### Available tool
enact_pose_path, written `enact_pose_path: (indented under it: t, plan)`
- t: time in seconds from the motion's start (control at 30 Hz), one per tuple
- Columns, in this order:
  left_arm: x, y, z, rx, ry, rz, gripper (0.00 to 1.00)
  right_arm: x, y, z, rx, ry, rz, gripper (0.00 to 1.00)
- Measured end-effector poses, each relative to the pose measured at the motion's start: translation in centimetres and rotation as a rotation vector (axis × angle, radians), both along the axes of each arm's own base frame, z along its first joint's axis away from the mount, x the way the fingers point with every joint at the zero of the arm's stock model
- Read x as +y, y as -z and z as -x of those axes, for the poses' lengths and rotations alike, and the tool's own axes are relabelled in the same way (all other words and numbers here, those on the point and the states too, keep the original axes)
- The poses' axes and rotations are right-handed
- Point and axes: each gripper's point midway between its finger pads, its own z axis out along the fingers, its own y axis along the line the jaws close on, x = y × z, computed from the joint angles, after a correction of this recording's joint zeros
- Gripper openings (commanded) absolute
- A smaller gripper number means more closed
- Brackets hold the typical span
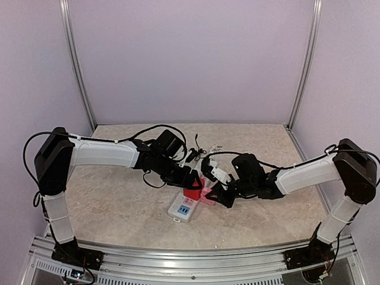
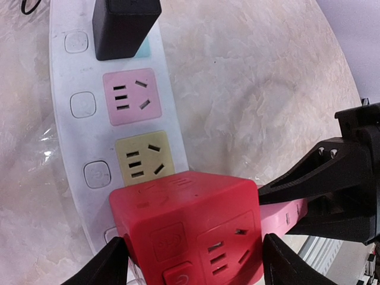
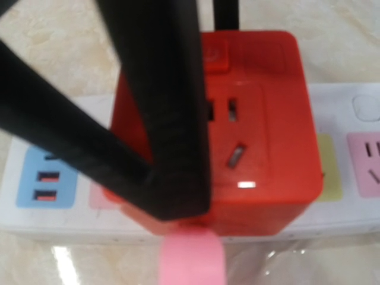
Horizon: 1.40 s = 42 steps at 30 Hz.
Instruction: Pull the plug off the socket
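Two grippers are being shown close together at the middle of the table (image 1: 119,196). The socket (image 2: 62,136) — a long white strip with blue, pink and yellow faces — is lying flat there. The red plug (image 2: 190,231), a big cube, is sitting on the socket, right next to the yellow face. It is being held by the left gripper (image 2: 196,261): the jaws are being set wide, one on each side of the cube, right against it. The right gripper (image 1: 215,196) is being held just beside the red plug, low over the socket's edge — its jaws are gripping a small pink plug. A black block (image 2: 126,27) is sitting plugged in further along.
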Motion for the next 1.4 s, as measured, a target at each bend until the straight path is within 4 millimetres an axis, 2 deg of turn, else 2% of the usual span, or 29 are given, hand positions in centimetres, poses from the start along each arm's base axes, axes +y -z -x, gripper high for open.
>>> enact_pose_path:
  t: [0.5,0.93,1.07,1.13,1.4]
  plan:
    - [-1.1,0.0,-0.4,-0.016,0.021,0.037,0.68,-1.6,-0.1,0.3,0.032,0.075,0.021,0.00]
    - [-1.0,-0.1,-0.7,-0.031,0.018,0.013,0.69,-1.9,-0.2,0.6,0.078,0.089,0.042,0.00]
    - [-1.0,-0.2,-0.9,-0.039,0.013,0.010,0.69,-3.5,1.5,2.0,0.150,0.099,0.119,0.00]
    - [-0.9,-0.2,-0.9,-0.042,0.011,0.008,0.70,-3.9,1.6,2.3,0.163,0.105,0.130,0.00]
    - [-0.6,-0.2,-1.3,-0.055,0.000,-0.006,0.85,-4.6,-0.8,3.0,0.156,0.114,0.111,0.00]
